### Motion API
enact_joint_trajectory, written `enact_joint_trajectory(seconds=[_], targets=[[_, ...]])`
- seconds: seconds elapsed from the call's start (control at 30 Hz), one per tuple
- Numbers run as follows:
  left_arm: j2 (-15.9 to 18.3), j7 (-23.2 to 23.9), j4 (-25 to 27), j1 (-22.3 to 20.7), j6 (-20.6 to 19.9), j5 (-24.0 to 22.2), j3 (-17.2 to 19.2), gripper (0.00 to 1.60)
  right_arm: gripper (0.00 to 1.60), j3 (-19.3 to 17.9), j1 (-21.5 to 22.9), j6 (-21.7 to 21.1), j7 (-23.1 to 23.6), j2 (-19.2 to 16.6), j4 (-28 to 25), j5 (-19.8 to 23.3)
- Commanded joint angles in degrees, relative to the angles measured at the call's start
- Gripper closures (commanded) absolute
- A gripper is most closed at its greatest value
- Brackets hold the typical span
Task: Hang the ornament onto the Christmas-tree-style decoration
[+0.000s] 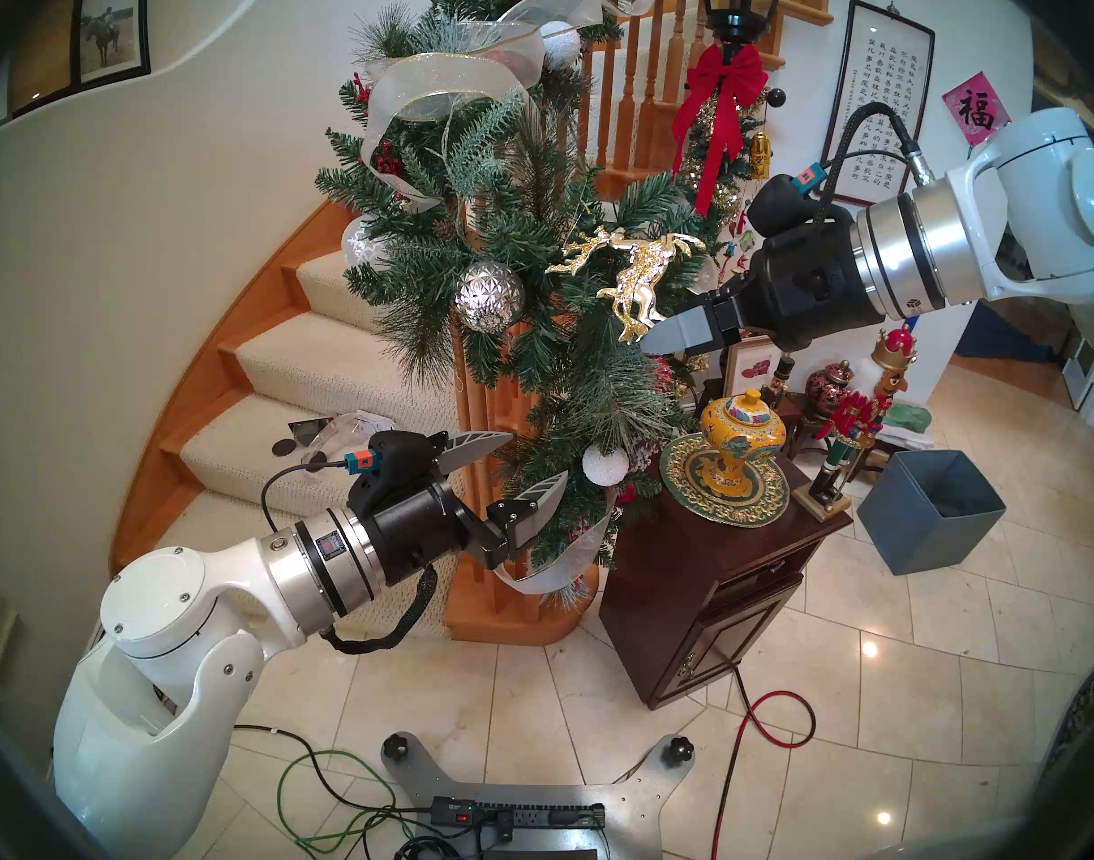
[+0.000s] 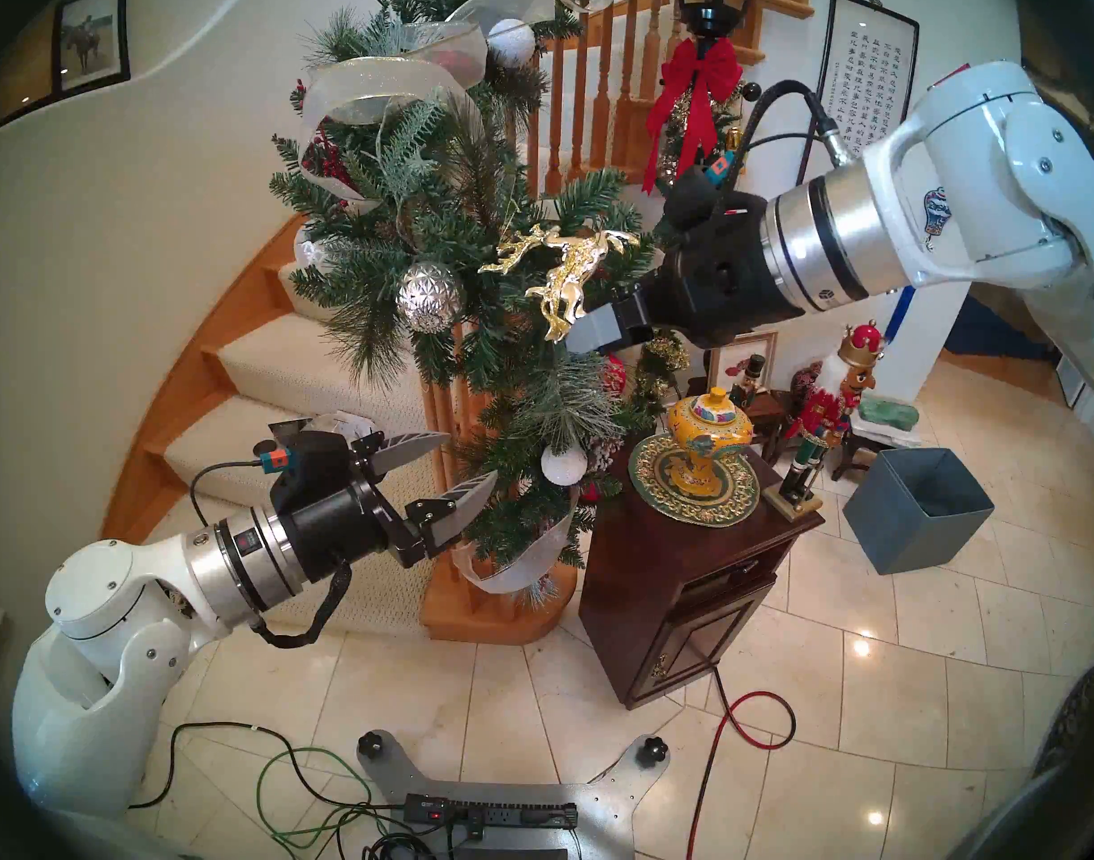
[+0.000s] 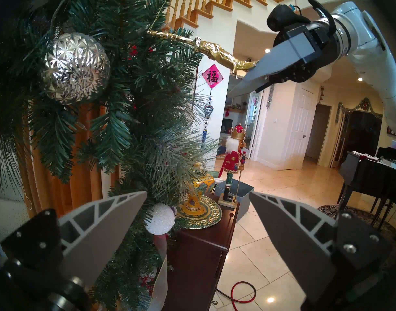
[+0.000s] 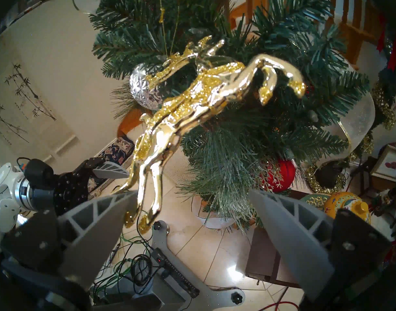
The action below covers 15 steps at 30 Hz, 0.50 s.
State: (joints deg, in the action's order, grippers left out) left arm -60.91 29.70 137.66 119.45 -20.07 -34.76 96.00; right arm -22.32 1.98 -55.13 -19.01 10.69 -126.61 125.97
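The gold reindeer ornament [image 1: 631, 269] hangs by its thin string from a branch of the green pine garland [image 1: 519, 219] on the stair post. It also shows in the right wrist view [image 4: 192, 106] and the left wrist view [image 3: 215, 50]. My right gripper [image 1: 662, 337] is open, its jaws apart in its wrist view [image 4: 192, 191]. The ornament's lower legs lie against one of its fingers [image 4: 102, 225]. My left gripper [image 1: 538, 455] is open and empty, lower down beside the garland's bottom branches.
A faceted silver ball [image 1: 490, 297] and a white snowy ball [image 1: 605, 465] hang in the garland. A dark wood cabinet [image 1: 718, 592] below the right gripper carries a yellow vase [image 1: 743, 443] and a nutcracker [image 1: 860, 418]. A grey box [image 1: 929, 511], floor cables and carpeted stairs are near.
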Motion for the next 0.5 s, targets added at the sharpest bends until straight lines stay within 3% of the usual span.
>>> enact_joint_trajectory(seconds=[0.0,0.47], targets=[[-0.01,0.02,0.57,0.00,0.05,-0.01,0.08,0.00,0.00,-0.18,2.65,0.13,-2.44,0.46,-1.07,3.17],[0.00,0.02,0.56,-0.01,0.06,-0.01,0.08,0.00,0.00,3.56,7.10,0.13,-9.38,-0.10,-4.82,13.70]])
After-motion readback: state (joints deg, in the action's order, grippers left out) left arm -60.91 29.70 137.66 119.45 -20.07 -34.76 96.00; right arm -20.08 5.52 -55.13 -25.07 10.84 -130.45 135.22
